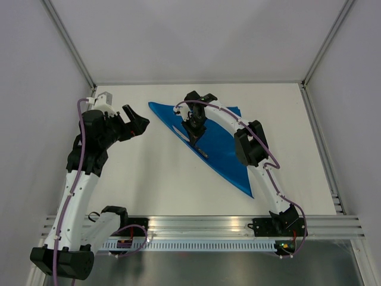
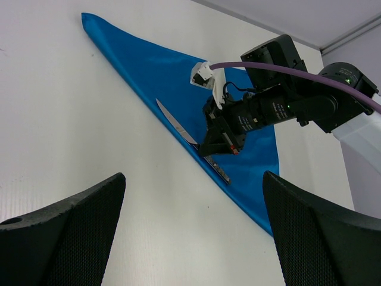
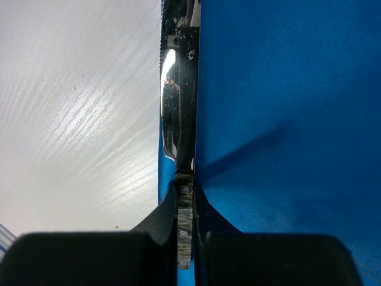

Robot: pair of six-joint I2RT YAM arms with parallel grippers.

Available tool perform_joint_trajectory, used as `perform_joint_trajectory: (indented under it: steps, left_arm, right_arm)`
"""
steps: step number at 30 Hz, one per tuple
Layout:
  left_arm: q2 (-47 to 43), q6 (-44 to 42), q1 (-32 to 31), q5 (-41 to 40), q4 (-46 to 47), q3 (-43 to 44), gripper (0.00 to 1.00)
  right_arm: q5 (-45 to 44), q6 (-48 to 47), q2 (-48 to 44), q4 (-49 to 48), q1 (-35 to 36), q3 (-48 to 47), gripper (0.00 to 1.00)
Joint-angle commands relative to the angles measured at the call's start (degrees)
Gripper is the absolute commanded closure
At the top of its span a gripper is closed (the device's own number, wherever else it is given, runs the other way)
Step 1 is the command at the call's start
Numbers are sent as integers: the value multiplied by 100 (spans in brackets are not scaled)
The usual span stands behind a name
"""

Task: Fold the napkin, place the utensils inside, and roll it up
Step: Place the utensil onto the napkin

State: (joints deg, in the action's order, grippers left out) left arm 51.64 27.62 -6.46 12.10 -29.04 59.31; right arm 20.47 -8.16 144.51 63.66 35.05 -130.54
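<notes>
The blue napkin (image 1: 225, 152) lies folded into a triangle on the white table; it also shows in the left wrist view (image 2: 149, 68) and the right wrist view (image 3: 286, 119). The knife (image 1: 204, 152) lies along the napkin's long left edge, with its silver blade (image 2: 174, 122) pointing to the far left and its dark handle (image 2: 220, 170) nearer. My right gripper (image 1: 195, 138) is down on the napkin and shut on the knife (image 3: 178, 101), by the handle. My left gripper (image 1: 138, 122) is open and empty, hovering left of the napkin (image 2: 193, 199).
The white table (image 1: 155, 179) is walled at the back and on both sides. An aluminium rail (image 1: 202, 223) runs along the near edge by the arm bases. The right arm (image 1: 250, 143) arches over the napkin's middle.
</notes>
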Motion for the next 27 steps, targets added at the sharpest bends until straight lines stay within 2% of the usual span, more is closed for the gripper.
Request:
perform_joint_trajectory:
  steps: [1, 9, 11, 13, 16, 19, 27]
  left_arm:
    - [22, 16, 4, -23, 65, 46, 0]
    - [22, -2, 4, -23, 74, 28, 0]
    - [31, -2, 4, -23, 74, 28, 0]
    - [22, -11, 4, -23, 74, 28, 0]
    - [22, -11, 4, -23, 82, 11, 0]
    - [4, -19, 13, -23, 82, 19, 0]
    - [22, -98, 4, 196, 240, 28, 0]
  right_arm:
    - [-456, 377, 122, -38, 20, 46, 99]
    - [-465, 394, 104, -46, 11, 72, 99]
    - [-474, 394, 78, -81, 2, 108, 94]
    - [-474, 412, 17, -117, -7, 178, 82]
    - [-465, 430, -45, -161, -15, 205, 70]
    - [-465, 438, -107, -161, -15, 205, 63]
    - [-324, 526, -615, -161, -33, 239, 58]
